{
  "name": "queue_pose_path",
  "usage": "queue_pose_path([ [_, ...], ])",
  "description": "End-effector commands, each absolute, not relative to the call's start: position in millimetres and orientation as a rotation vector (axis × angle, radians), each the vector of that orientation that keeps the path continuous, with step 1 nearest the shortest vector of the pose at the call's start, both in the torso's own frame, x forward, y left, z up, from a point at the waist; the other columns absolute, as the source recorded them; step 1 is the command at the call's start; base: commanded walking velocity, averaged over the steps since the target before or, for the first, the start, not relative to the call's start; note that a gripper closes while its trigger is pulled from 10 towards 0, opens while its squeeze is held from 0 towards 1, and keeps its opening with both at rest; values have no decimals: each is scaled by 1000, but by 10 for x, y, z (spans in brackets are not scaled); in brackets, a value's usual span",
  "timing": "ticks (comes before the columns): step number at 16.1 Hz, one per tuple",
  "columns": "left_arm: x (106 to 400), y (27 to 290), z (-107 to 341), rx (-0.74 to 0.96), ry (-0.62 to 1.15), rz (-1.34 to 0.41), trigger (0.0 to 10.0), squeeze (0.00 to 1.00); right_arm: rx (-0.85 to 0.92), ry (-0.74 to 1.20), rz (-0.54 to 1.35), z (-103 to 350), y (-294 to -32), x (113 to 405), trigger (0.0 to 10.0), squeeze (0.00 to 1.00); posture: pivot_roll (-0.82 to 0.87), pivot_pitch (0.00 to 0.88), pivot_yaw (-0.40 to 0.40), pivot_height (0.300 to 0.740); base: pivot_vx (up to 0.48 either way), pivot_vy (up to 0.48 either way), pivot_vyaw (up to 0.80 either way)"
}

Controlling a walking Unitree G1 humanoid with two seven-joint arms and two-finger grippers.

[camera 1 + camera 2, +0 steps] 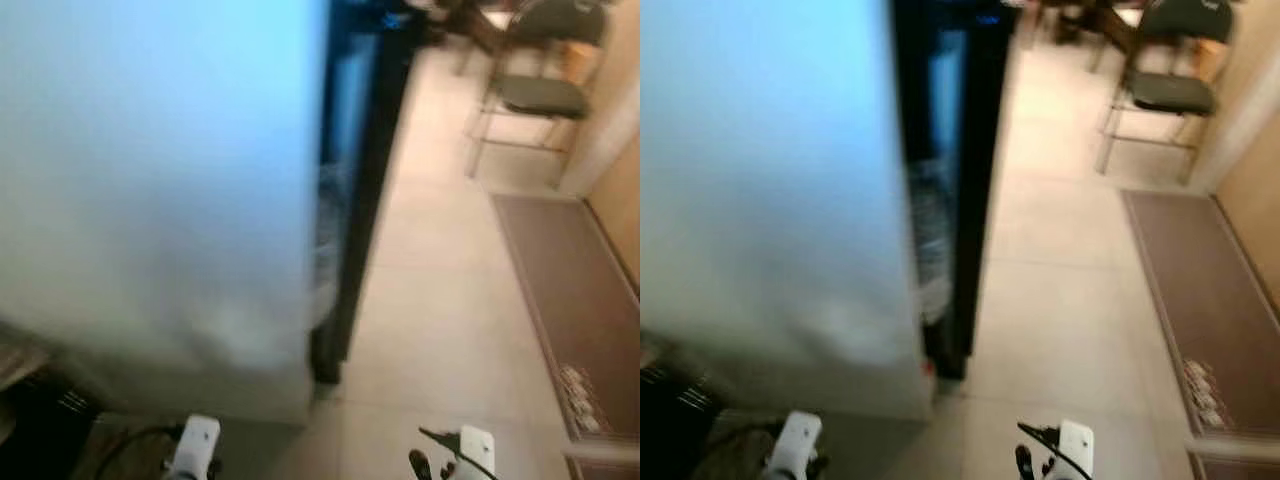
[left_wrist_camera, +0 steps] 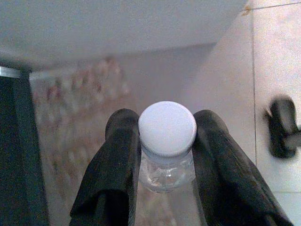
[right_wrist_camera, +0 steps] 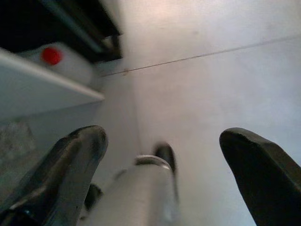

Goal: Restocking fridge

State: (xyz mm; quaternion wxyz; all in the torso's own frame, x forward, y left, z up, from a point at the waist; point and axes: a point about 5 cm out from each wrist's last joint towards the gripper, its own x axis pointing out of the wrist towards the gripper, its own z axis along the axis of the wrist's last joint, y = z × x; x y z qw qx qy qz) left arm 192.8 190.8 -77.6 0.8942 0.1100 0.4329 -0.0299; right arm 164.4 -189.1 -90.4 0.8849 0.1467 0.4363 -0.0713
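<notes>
Your left hand (image 2: pixel 167 155) pinching a clear bottle (image 2: pixel 167 141) by its white cap at frame centre, your right hand (image 3: pixel 164 165) spread over tiled floor (image 1: pixel 450 300), fridge (image 1: pixel 160 190) filling the upper left, chair (image 1: pixel 535 85) upper right.

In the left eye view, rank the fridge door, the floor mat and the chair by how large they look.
1. fridge door, nearest the camera, which inflates it
2. floor mat
3. chair, farthest away

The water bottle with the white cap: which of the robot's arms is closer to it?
Left. The left pincer is clamped on the bottle just under its cap. The right pincer hangs open over the floor, holding nothing.
</notes>
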Motion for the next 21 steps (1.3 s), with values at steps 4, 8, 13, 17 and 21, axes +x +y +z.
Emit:
queue_pose_path([
  [4, 1917, 1837, -794, 235, 908, -70, 10000, 0, 296, 914, -176, -914, -1963, 1596, 10000, 0, -113, 67, -17, 740, 192, 0, 0],
  [8, 1917, 1851, -793, 236, 909, -62, 10000, 0, 277, 894, -164, -896, -1958, 1630, 10000, 0, -116, 67, -19, 740, 0, 0, 0],
  [13, 1907, 1851, -798, 237, 914, -66, 10000, 0, 222, 725, -91, -685, -2032, 1975, 10000, 0, -125, 68, -20, 740, 0, 0, 0],
  [17, 1879, 1871, -810, 246, 924, -64, 10000, 0, 36, 459, 3, -349, -2081, 2320, 10000, 0, -132, 74, -18, 740, 0, 0, 0],
  [21, 1886, 1872, -806, 246, 922, -62, 10000, 0, 71, 150, 75, 150, -1953, 2652, 10000, 0, -136, 69, -20, 740, 0, 0, 0],
])
